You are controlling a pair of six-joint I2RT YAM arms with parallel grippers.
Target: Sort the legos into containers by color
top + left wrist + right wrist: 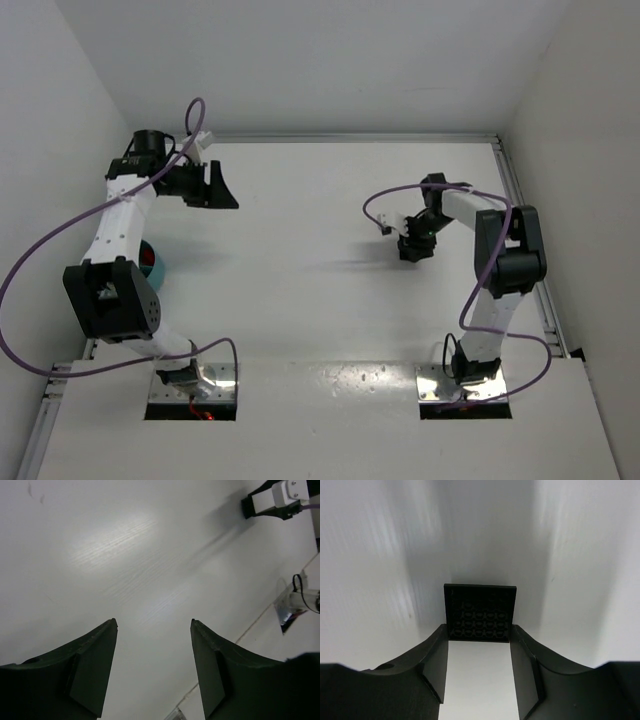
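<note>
**One plate gripped, bowl far across the table**

A white table (300, 220) boxed in by plain white walls fills the overhead view, and no loose bricks show on its bare surface in any camera.

The left arm (118, 225) bends along the left edge and reaches toward the far left corner. The right arm (500, 250) folds in from the right, with its wrist over the middle-right of the table.

The teal bowl (153, 268) sits at the left edge beneath the left arm. Only part of its side and its inside, with something red, is visible, so its compartments and contents cannot be fully read.

The left fingers (95, 665) are spread wide with nothing between them, only table below. The right fingers (430, 665) are drawn in on a dark square lego plate (480, 612). Its near edge sits between the tips and the rest juts out ahead. It looks pinched and still at table level, though the wrist view alone cannot settle that.

Progress is hard to judge. No sorted piece is clearly visible, and one piece appears to be in hand but well apart from the bowl. It would have to cross the table to the left side, then drop into the right compartment.
</note>
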